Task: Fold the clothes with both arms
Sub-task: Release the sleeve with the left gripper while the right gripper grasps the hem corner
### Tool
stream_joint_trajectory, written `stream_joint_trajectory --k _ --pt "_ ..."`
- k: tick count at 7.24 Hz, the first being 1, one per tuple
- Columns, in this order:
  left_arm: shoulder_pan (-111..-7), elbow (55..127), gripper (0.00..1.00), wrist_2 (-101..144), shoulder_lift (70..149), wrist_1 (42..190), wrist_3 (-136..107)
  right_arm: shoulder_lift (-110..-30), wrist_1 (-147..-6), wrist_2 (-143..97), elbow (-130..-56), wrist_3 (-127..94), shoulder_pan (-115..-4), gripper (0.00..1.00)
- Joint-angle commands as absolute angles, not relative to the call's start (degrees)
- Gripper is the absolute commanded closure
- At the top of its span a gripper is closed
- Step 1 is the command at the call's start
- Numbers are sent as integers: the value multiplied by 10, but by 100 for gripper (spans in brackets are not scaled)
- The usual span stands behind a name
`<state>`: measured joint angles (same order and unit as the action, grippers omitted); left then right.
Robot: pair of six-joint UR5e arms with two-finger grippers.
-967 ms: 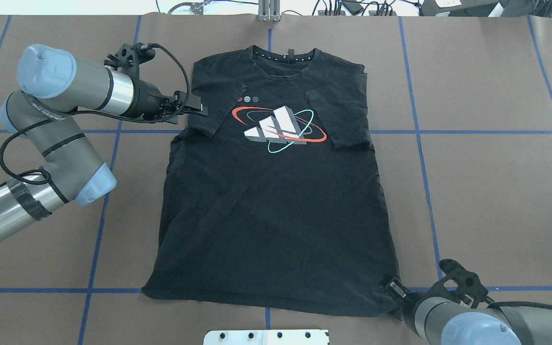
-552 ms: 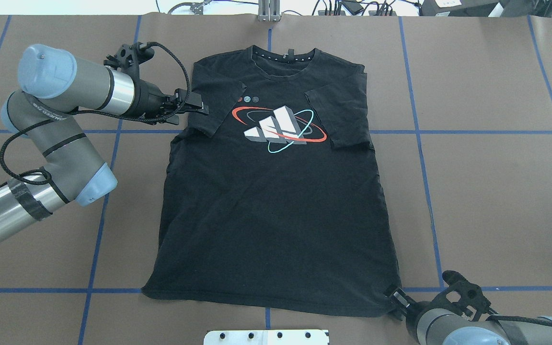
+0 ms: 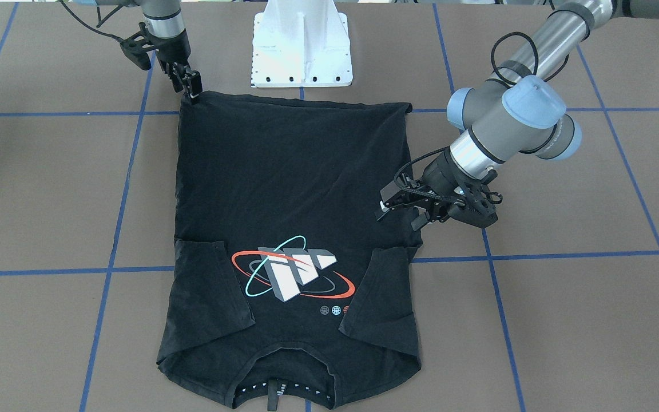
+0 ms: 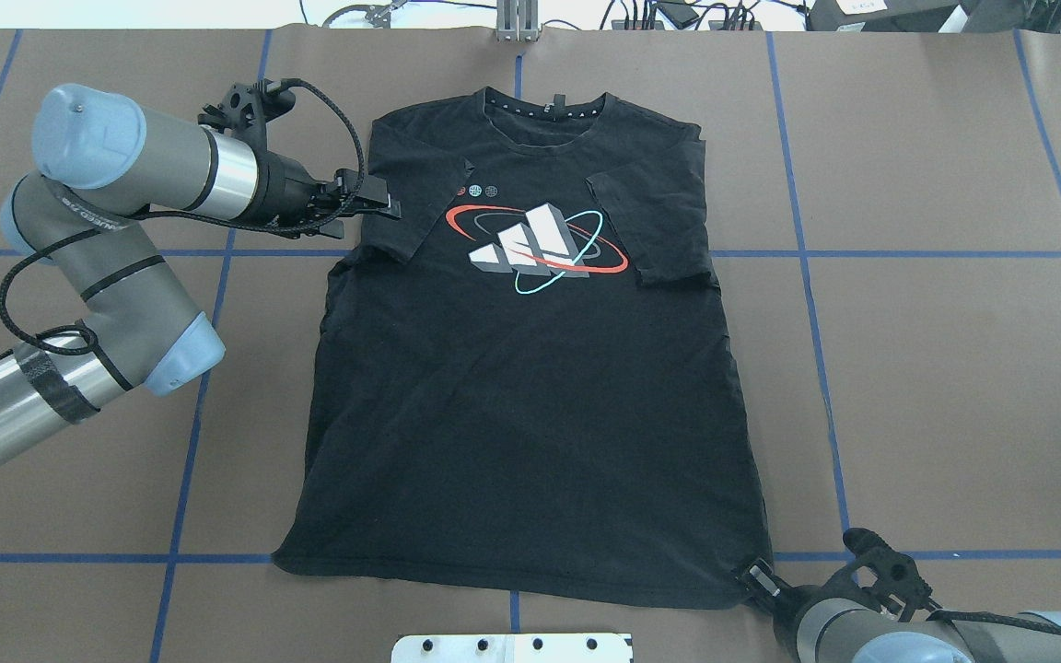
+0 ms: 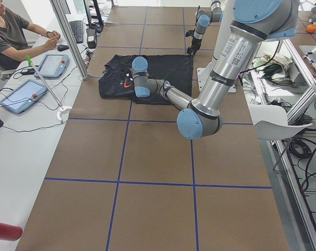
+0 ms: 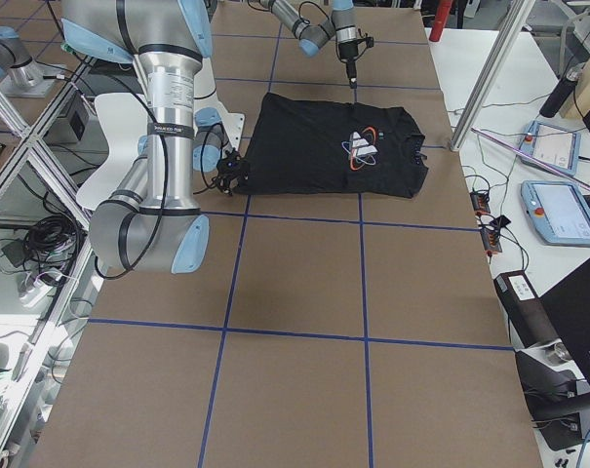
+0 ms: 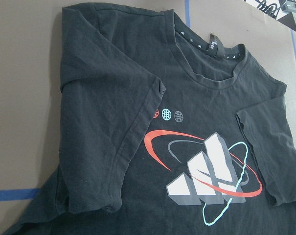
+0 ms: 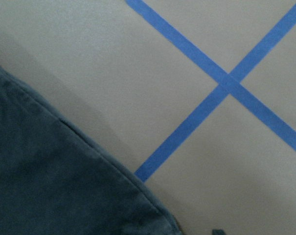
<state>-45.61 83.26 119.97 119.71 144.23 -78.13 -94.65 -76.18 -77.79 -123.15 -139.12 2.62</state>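
Observation:
The black T-shirt [image 4: 530, 414] lies flat and face up on the brown table, with both sleeves folded in over the chest beside the orbit-ring graphic [image 4: 538, 249]. It also shows in the front view [image 3: 289, 189]. My left gripper [image 4: 381, 204] hovers at the folded left sleeve's outer edge. Its fingers look spread and empty in the front view [image 3: 399, 213]. The left wrist view shows the collar, sleeve and graphic [image 7: 211, 171] from above. My right gripper [image 4: 756, 580] sits low at the shirt's near right hem corner [image 3: 192, 90]. I cannot tell whether it grips the hem [image 8: 50, 186].
The white base pedestal [image 3: 301, 46] stands at the table's near edge behind the hem. Blue tape lines [image 4: 936, 253] grid the table. An operator [image 5: 11, 31] sits with tablets [image 5: 22, 94] on the far side. Metal posts [image 6: 490, 68] stand at the table's far edge.
My right gripper has slid a little back toward the robot's side along the hem corner. My left gripper has stayed still at the sleeve. The shirt lies as before.

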Motion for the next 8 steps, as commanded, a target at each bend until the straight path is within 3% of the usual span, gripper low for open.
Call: stream_joint_trajectory --k 1,3,5,6,8 --pt "-457 833 0 1200 1196 1442 -781 -948 -758 -780 -1235 -1386 25 100" --pt "-457 848 0 1200 1181 1442 -782 -951 -758 -788 -1252 -1383 21 100" --pt "-457 913 0 1198 1119 1441 -822 -984 -760 -801 -1297 -1378 21 100" --pt "-445 960 0 1195 1084 1441 -892 -987 -760 -810 -1306 -1370 21 100" --pt "-312 1106 0 1062 943 1400 -952 -984 -760 -810 -1310 -1370 17 100"
